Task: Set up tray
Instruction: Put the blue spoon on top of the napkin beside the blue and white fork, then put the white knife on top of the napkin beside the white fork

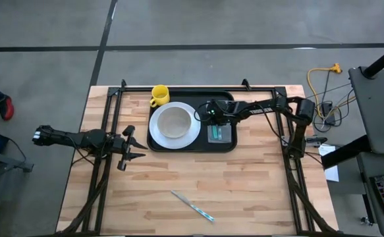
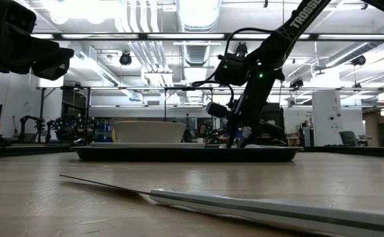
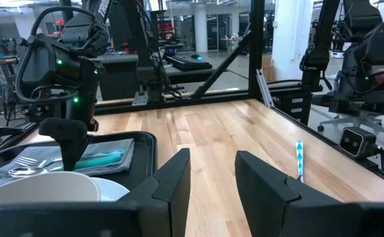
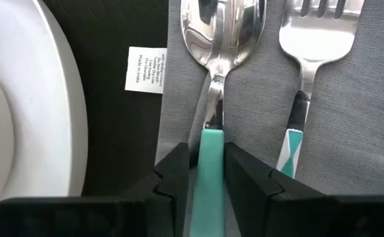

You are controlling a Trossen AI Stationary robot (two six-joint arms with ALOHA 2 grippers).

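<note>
The black tray (image 1: 226, 99) lies at the table's far middle. On it are a white plate (image 1: 190, 137) with a bowl (image 1: 174, 122), a yellow mug (image 1: 159, 95) and a grey napkin (image 1: 219, 134). A spoon (image 4: 221, 26) and a fork (image 4: 310, 39) with teal handles lie side by side on the napkin (image 4: 350, 131). My right gripper (image 1: 211, 116) is down over the napkin, shut on the spoon. My left gripper (image 1: 131, 145) hovers open over bare table, left of the tray. A teal-handled knife (image 1: 193, 205) lies near the table's near edge. My right gripper (image 4: 210, 176) pinches the spoon's teal handle (image 4: 211, 148) between its two fingers (image 4: 175, 172), just behind the metal neck. The fingers come from above, pointing down, and run along the handle. The spoon's bowl lies on the napkin, beside the fork.
A white label (image 4: 144, 69) sticks out from the napkin's edge onto the tray floor beside the plate (image 4: 20, 99). The knife (image 2: 244, 207) lies flat on the wood in front of the tray (image 2: 185, 153). Black frame bars run along the table's far edge and sides.
</note>
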